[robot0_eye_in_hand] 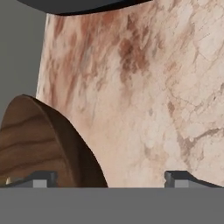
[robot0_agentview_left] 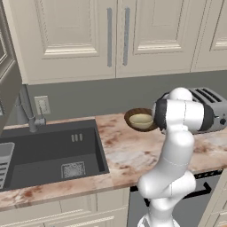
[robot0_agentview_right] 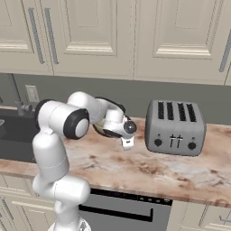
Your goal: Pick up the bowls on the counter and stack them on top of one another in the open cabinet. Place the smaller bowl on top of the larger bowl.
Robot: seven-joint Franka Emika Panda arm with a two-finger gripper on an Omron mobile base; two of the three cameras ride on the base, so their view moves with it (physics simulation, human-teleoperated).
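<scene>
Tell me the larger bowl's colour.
Dark brown with wood grain; the larger bowl shows best in the hand view.

Smaller bowl (robot0_agentview_left: pixel 141 119) sits in larger bowl (robot0_agentview_left: pixel 133 116) on counter (robot0_agentview_left: pixel 128 153).

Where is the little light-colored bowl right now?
In the left base view, the smaller bowl sits inside the larger bowl at the back of the counter, right of the sink and beside the toaster.
</scene>
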